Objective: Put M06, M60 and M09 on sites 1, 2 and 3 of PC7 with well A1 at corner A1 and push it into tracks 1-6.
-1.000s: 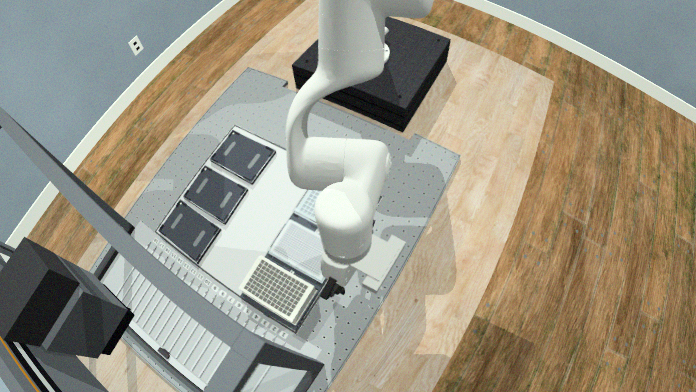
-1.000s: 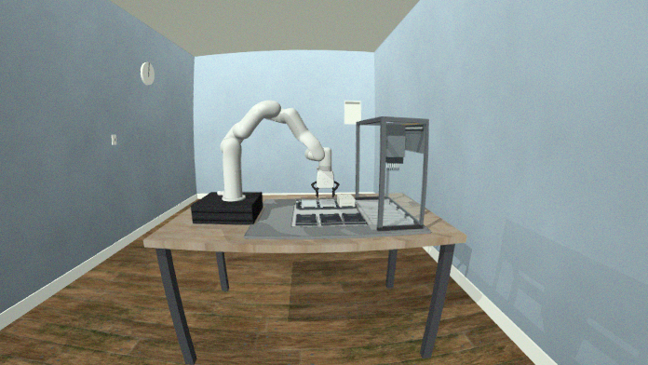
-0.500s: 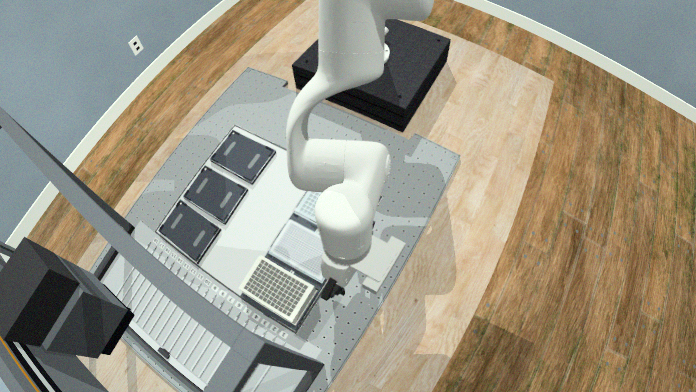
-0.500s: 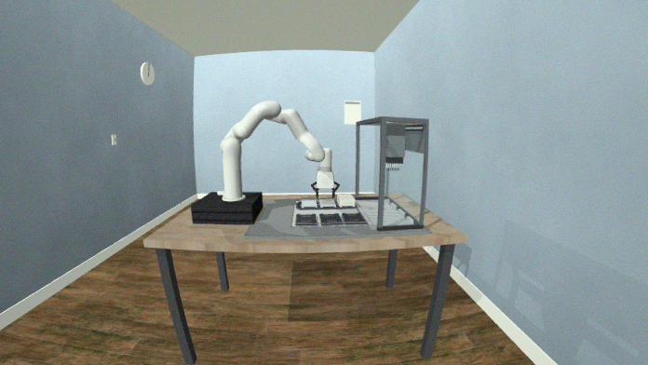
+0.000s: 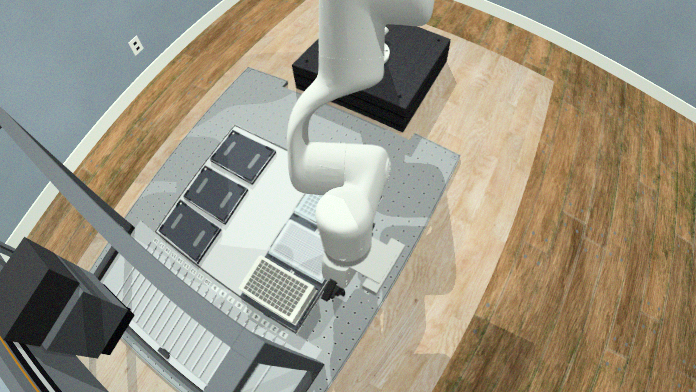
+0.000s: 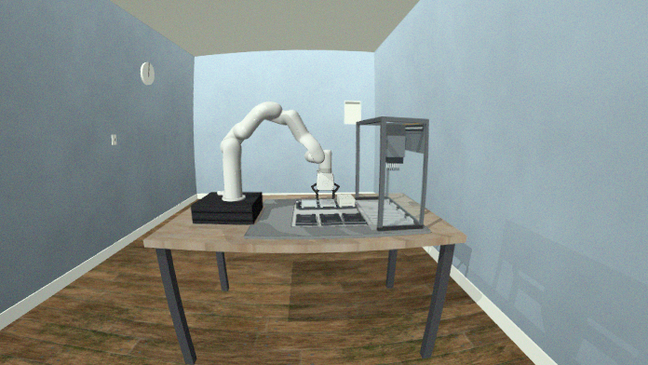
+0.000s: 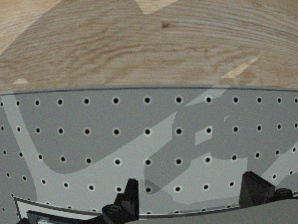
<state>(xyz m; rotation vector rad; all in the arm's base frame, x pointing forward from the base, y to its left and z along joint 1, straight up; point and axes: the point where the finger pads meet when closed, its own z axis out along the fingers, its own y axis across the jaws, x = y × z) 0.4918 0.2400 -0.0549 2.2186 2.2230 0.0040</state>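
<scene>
Gripper (image 5: 334,290) spread wide, holding nothing — hanging low beside the carrier (image 5: 306,320), at its long edge next to M09 (image 5: 278,289). On the carrier in a row: M09 nearest the rails (image 5: 165,320), M60 (image 5: 299,246) in the middle, M06 (image 5: 308,205) mostly hidden under the arm. Carrier on the apron (image 5: 250,225), not in the tracks. Three dark nests (image 5: 216,194) across the apron — bare.

So I count three dark plate nests (image 5: 243,156) (image 5: 216,194) (image 5: 189,231) in a row, and three plates on the carrier: a deep-well block (image 5: 278,289), a 384-well plate (image 5: 299,246), a 96-well plate (image 5: 310,205). One arm (image 5: 345,170), one instrument frame (image 6: 383,172).
</scene>
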